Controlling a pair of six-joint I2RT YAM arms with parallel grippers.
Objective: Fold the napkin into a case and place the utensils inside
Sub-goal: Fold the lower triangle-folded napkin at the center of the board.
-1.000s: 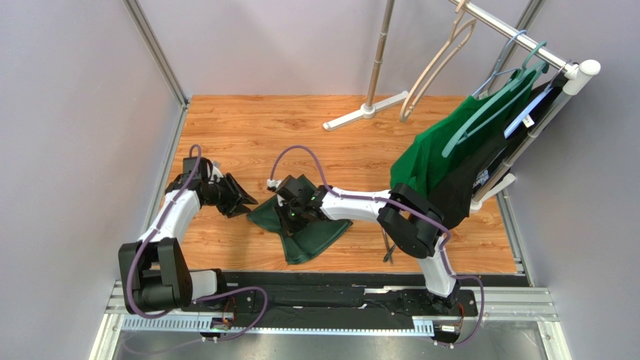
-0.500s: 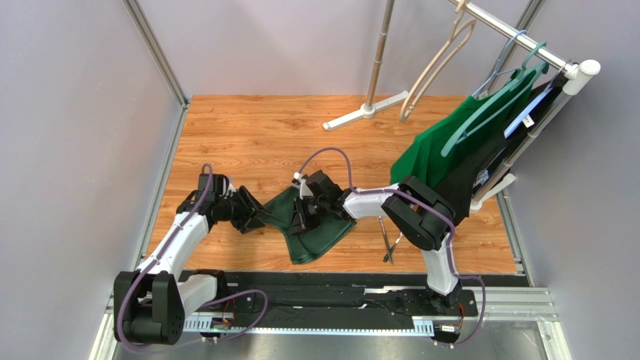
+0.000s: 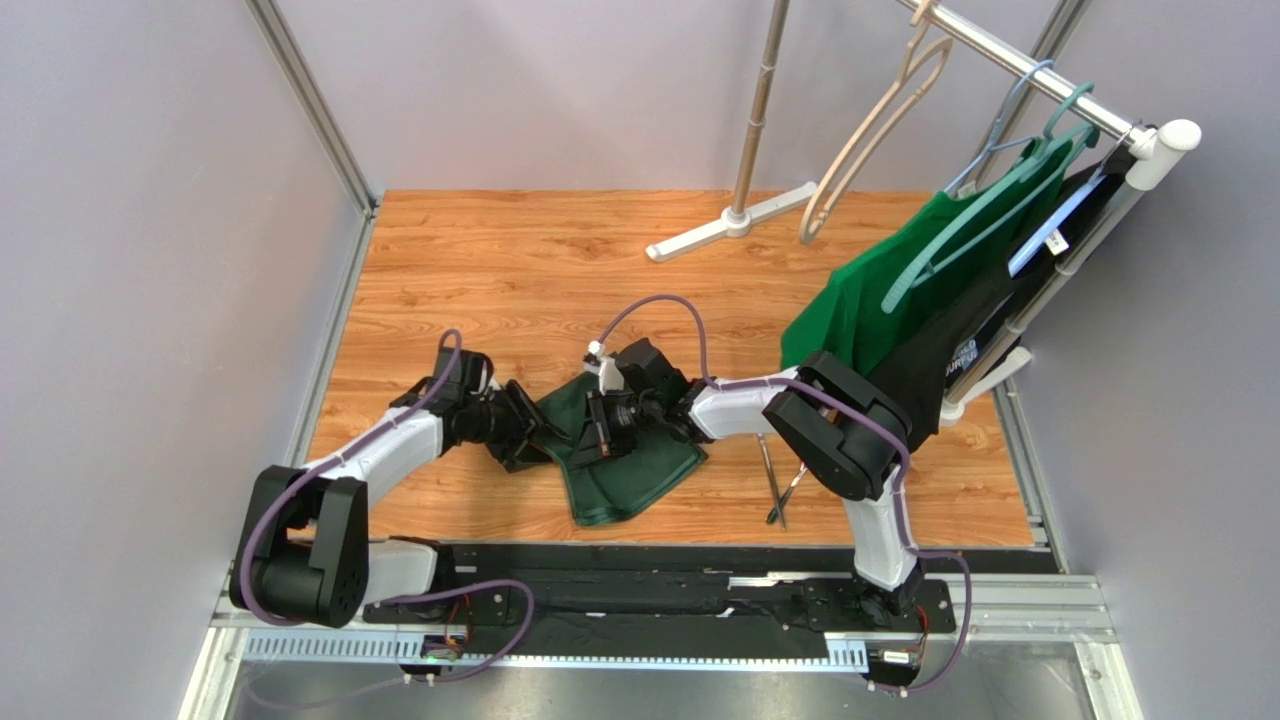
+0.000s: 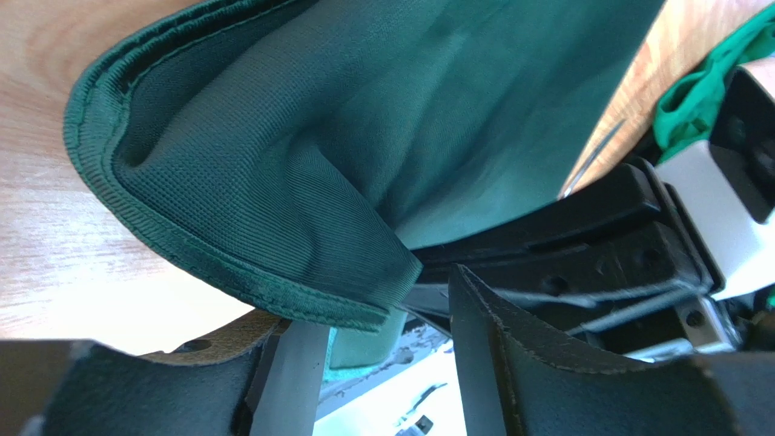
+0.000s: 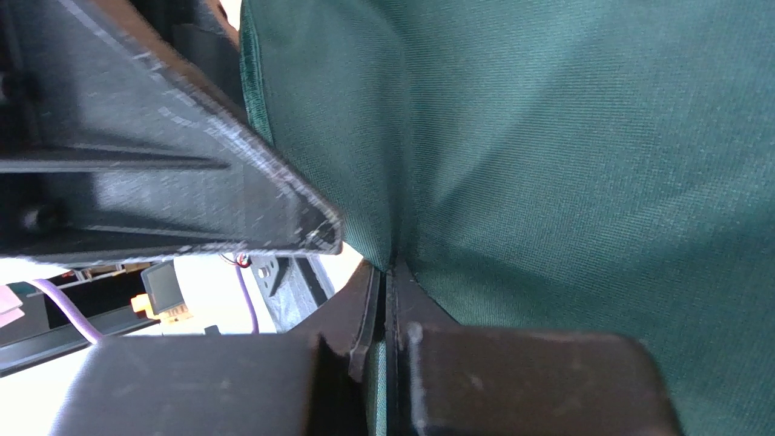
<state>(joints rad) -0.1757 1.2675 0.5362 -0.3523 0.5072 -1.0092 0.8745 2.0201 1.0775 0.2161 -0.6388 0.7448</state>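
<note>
The dark green napkin (image 3: 631,468) lies bunched on the wooden table between my two grippers. My right gripper (image 3: 604,431) is shut on a fold of it, and the cloth (image 5: 546,154) is pinched between the jaws (image 5: 389,300). My left gripper (image 3: 535,437) is open at the napkin's left edge. In the left wrist view a hemmed corner (image 4: 273,227) hangs into the gap between its fingers (image 4: 391,363). The utensils (image 3: 778,488) lie on the wood to the right of the napkin, partly hidden by the right arm. No finished case shows.
A garment rack stands at the back right with a brighter green garment on a teal hanger (image 3: 887,293), a black garment (image 3: 962,360) and bare hangers. Its white base (image 3: 732,225) rests on the far table. Grey walls close both sides.
My left arm has swung right to the napkin's left edge. My right gripper has tilted while its shut jaws stayed at about the same place on the cloth.
</note>
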